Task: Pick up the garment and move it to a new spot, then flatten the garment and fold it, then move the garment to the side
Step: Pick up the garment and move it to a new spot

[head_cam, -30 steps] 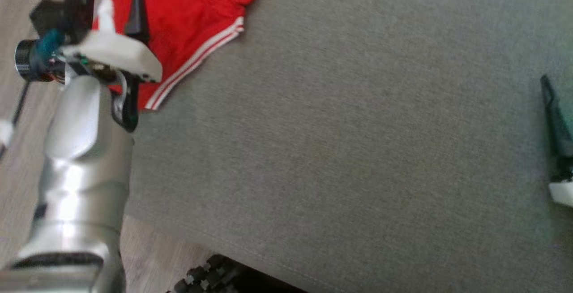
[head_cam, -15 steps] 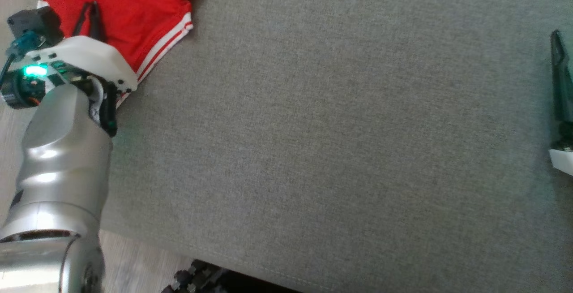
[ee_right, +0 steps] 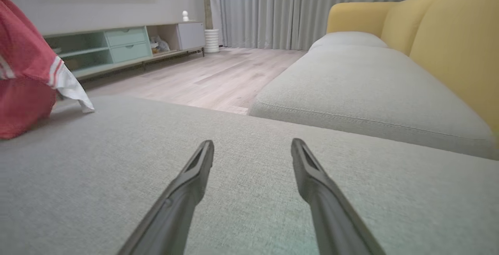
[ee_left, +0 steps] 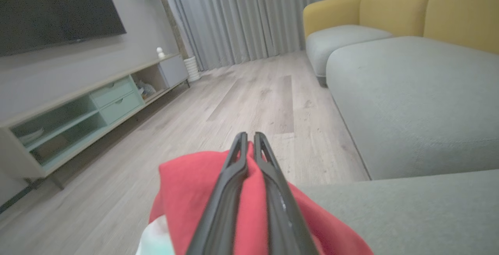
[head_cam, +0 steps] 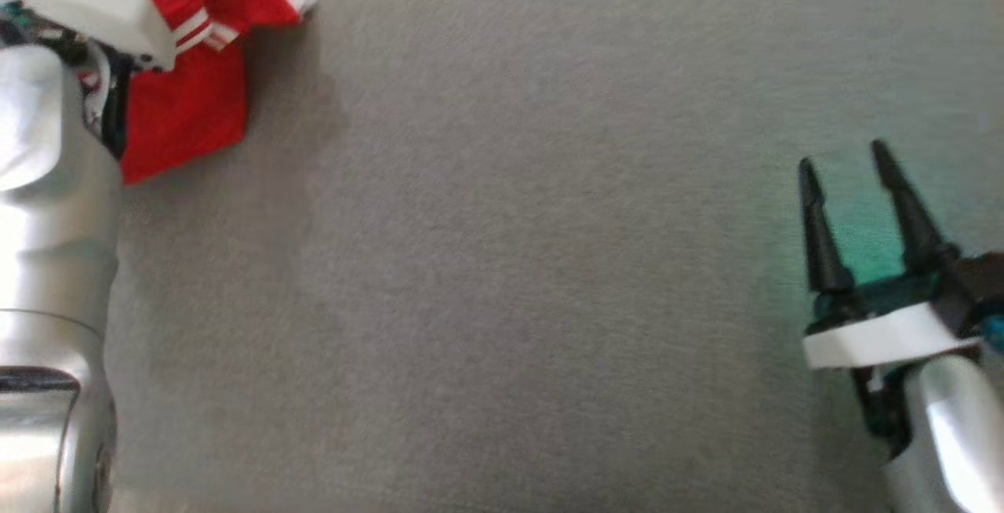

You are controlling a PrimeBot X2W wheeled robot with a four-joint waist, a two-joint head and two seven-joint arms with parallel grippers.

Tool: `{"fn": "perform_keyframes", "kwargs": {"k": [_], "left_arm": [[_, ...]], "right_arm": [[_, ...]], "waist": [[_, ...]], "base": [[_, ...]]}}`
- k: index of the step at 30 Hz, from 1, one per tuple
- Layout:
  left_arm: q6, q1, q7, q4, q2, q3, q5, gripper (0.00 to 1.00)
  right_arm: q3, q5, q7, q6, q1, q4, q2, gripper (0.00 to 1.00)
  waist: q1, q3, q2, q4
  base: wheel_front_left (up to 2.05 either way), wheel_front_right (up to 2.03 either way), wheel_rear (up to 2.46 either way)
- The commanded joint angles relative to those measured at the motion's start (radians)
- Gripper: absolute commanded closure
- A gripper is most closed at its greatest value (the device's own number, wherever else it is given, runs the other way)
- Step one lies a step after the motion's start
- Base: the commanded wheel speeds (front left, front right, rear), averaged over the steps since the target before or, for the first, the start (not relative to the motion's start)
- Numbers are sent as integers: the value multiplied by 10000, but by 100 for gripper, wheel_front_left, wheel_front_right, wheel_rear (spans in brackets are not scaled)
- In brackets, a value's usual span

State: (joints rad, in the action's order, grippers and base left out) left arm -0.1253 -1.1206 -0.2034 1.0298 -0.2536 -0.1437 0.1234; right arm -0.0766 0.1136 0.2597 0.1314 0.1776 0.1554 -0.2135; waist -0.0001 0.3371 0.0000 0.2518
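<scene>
The left tool (ee_left: 250, 136) is clamped on a fold of the red garment (ee_left: 195, 192), likely so the cloth can be carried across the grey cushion (head_cam: 510, 262). The garment hangs bunched at the cushion's left edge. Its white-striped hem points toward the cushion's middle, and its long axis seems to run down from the pinch. The right tool (head_cam: 843, 156) hovers over the cushion's right part, fingers spread, holding nothing

The left claw (ee_left: 249, 141) is pinched tight on the garment (ee_left: 195, 192), its silver forearm (head_cam: 47, 207) seemingly raised. The right claw (head_cam: 845, 158) hovers low, fingers spread wide.
</scene>
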Motion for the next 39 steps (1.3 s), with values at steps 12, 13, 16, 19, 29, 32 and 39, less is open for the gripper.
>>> {"fn": "perform_keyframes", "kwargs": {"k": [12, 13, 16, 19, 29, 32, 39], "left_arm": [[-52, -62, 1631, -4624, -592, -2539, 1670, 100], [-52, 8, 1792, -4956, -595, -2631, 1810, 100], [-52, 316, 2170, -5732, -550, -2793, 2112, 100], [-52, 784, 2313, -6292, -414, -3094, 2208, 100], [-51, 2822, 854, -4494, -61, -4721, 2493, 67], [256, 2851, 25, -3753, -127, -5080, 1798, 0], [1546, 3801, -577, -4484, 439, -4632, 993, 0]], "right_arm": [[-802, 177, 21, -7, -457, -194, 1106, 0], [-828, 190, 21, -7, -445, -211, 1146, 0], [-962, 217, 21, -7, -365, -260, 1260, 0], [-1081, 263, 21, -7, -266, -330, 1382, 0], [-1872, 490, 21, -7, 274, -343, 1616, 0], [-2004, 501, 21, -7, 309, -311, 1624, 0], [-1985, 546, 21, -7, 73, -111, 1630, 0]], "waist": [[1, -1941, 0, -3377], [1, -1903, 0, -3566], [1, -1675, 0, -4161], [1, -1254, 0, -4681], [1, 337, 0, -5451], [1, 479, 0, -5394], [1, 131, 0, -4634]], "base": [[0, 0, 0], [0, 0, 0], [0, 0, 0], [0, 0, 0], [0, 0, 0], [0, 0, 0], [0, 0, 0]]}}
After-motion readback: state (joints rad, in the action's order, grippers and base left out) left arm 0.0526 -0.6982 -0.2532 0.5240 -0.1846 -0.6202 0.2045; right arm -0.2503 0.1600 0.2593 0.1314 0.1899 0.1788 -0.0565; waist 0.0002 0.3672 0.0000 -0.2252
